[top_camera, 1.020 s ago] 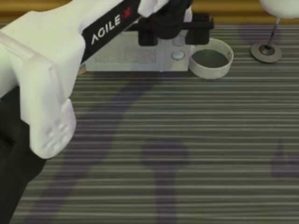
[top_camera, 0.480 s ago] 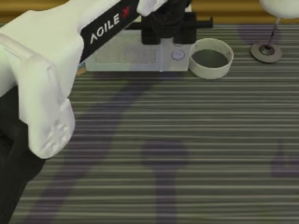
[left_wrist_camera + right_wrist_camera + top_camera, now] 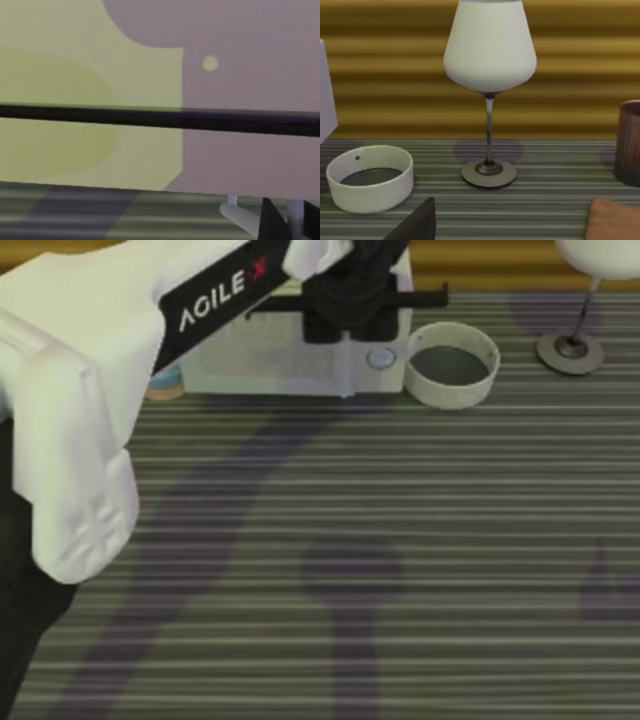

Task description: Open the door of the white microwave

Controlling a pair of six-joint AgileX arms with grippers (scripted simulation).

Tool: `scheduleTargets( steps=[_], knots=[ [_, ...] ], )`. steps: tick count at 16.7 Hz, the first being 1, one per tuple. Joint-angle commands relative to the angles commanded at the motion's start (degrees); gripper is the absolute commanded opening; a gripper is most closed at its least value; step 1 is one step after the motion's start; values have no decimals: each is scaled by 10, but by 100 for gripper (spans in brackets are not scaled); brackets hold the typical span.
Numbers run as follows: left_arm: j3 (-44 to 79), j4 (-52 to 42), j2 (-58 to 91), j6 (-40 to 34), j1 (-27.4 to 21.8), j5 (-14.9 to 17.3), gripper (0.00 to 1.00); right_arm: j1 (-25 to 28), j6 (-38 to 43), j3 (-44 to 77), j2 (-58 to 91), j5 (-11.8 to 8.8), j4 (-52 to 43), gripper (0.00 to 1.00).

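From above, the table (image 3: 400, 540) has a cover with thin grey and green stripes, and a yellow-brown wall runs along the far edge. The white microwave (image 3: 250, 350) stands at the far side, left of the middle. Its door (image 3: 265, 362) with the grey mesh window faces the near side. The left gripper (image 3: 350, 310) is above the front of the microwave, near the knob (image 3: 380, 359); whether its fingers are apart or together I cannot tell. A white ring-shaped bowl (image 3: 452, 365) is just beside the microwave on the right, and a wine glass (image 3: 572, 348) stands further right.

The left wrist view shows a pale yellow-green surface, a shaded one, and a dark bar across both.

The right wrist view shows the bowl (image 3: 370, 177), the glass (image 3: 489, 100), a brown cup (image 3: 627, 142) and the ribbed golden wall (image 3: 570, 65). A dark finger of the right gripper is seen at the bottom edge.
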Motion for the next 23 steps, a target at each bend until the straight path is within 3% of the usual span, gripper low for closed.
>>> scheduleTargets(
  steps=[4,23],
  knots=[
    [-53,25,-25,-7,-1,-5,0,0,0,0,0,0,0,100],
    [-53,25,-25,-7,-1,-5,0,0,0,0,0,0,0,100]
  ],
)
